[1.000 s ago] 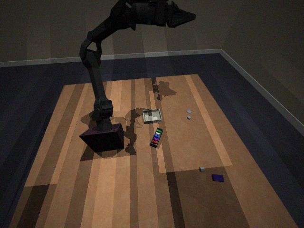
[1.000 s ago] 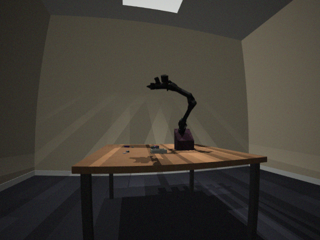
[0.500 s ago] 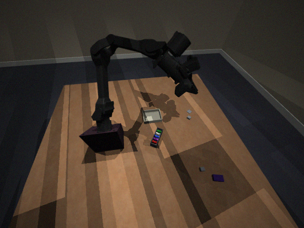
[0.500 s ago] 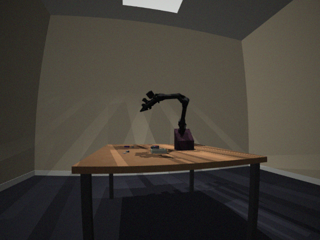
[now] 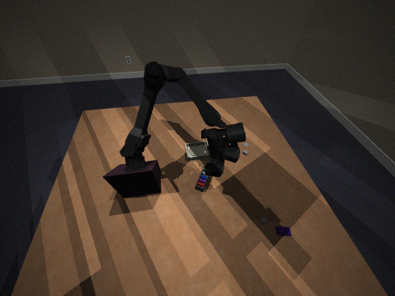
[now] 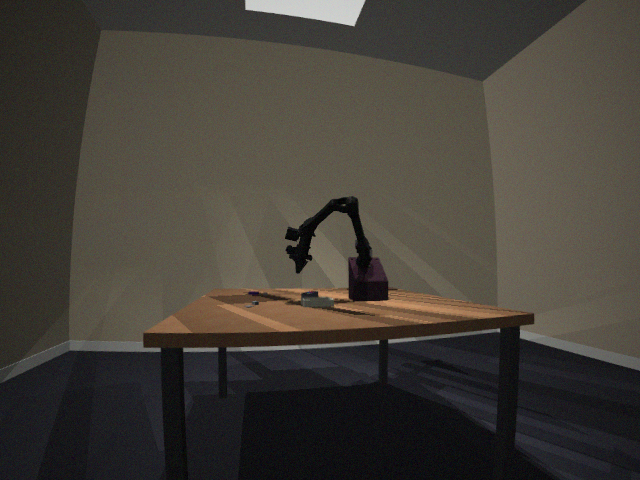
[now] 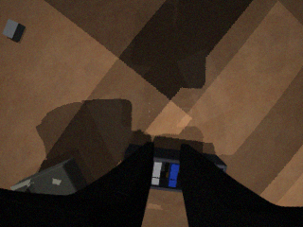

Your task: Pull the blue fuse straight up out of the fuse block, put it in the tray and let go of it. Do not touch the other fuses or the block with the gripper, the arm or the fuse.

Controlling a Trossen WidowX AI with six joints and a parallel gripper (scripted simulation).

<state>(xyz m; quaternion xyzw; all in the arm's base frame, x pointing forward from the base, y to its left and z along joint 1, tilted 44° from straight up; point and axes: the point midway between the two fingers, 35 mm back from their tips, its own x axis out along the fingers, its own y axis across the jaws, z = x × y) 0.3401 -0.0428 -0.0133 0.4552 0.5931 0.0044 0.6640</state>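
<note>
The blue fuse [image 5: 203,177] [image 7: 174,175] sits in the dark fuse block [image 5: 199,189] [image 6: 310,293] [image 7: 216,164]. A white fuse [image 5: 203,173] [image 7: 156,173] and a purple fuse [image 5: 202,180] are its neighbours; a red fuse [image 5: 200,184] and a green one are at the ends. My gripper [image 5: 213,171] [image 6: 298,270] [image 7: 167,149] is above the block, pointing down at a tilt, narrowly open with nothing between its fingers. In the wrist view the fingers hide both ends of the block. The pale tray [image 5: 197,157] [image 6: 317,302] is beside the block, partly hidden by the arm in the top view.
Two small grey pieces [image 5: 245,144] [image 5: 245,153] lie beyond the gripper from the arm's base. Another grey block [image 5: 263,219] and a flat purple piece [image 5: 283,230] [image 6: 253,292] lie farther off. The arm's dark purple base [image 5: 137,183] [image 6: 368,286] stands on the table.
</note>
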